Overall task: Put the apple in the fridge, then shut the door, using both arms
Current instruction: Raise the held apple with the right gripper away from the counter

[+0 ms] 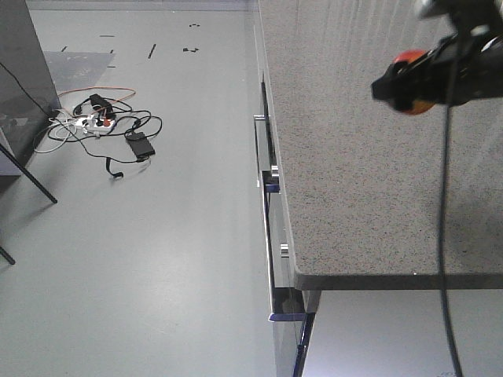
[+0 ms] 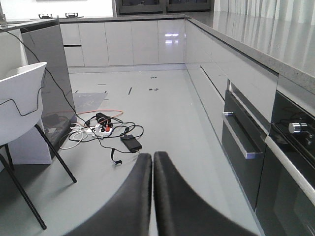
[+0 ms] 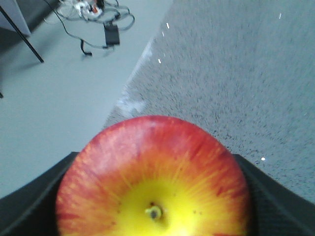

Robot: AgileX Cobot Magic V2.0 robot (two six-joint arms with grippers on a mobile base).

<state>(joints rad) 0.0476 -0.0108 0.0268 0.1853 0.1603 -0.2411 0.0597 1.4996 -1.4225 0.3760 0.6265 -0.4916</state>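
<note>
My right gripper (image 1: 409, 86) is shut on the apple (image 3: 155, 177), a red apple with a yellow patch round its stem dimple. It holds the apple above the speckled grey countertop (image 1: 354, 157); in the front view the apple (image 1: 413, 59) shows at the upper right between the black fingers. My left gripper (image 2: 152, 157) is shut and empty, its two black fingers pressed together, over the grey floor. The fridge and its door are out of view.
A tangle of cables with a power strip and a black adapter (image 1: 140, 145) lies on the floor; it also shows in the left wrist view (image 2: 130, 142). Cabinet drawers with metal handles (image 2: 241, 142) and an oven run under the counter. A white chair (image 2: 22, 98) stands left.
</note>
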